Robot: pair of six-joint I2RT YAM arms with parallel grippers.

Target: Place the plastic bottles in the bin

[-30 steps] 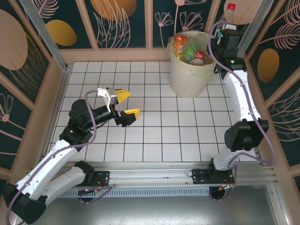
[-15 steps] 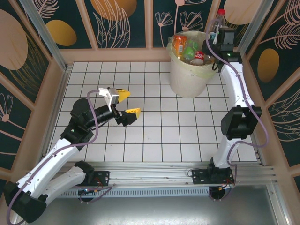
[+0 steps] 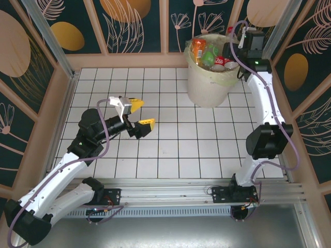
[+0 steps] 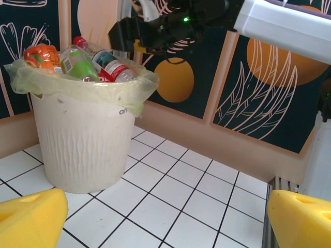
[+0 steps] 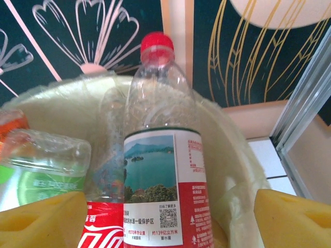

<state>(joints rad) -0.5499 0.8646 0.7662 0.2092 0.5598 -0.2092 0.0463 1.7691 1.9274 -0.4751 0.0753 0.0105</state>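
The bin (image 3: 207,82), a white bucket with a pale yellow liner, stands at the back right, heaped with plastic bottles (image 3: 200,49). My right gripper (image 3: 237,42) hovers at its right rim. In the right wrist view a clear bottle (image 5: 163,170) with a red cap and a red and blue label stands between the yellow fingers (image 5: 297,219) of the right gripper (image 5: 170,219). The jaws are wide open and clear of it. That bottle (image 4: 106,59) rests on the pile. My left gripper (image 3: 140,114) hangs open over the tiles, holding nothing.
A wooden wall (image 3: 129,59) runs right behind the bin, and a metal post (image 3: 282,23) rises beside the right arm. In the left wrist view the open left gripper (image 4: 165,219) looks across white tiles (image 4: 181,181) at the bin (image 4: 77,139).
The right arm has brought the red-capped bottle down from high at the back right corner onto the bin's pile. The left arm has barely moved.
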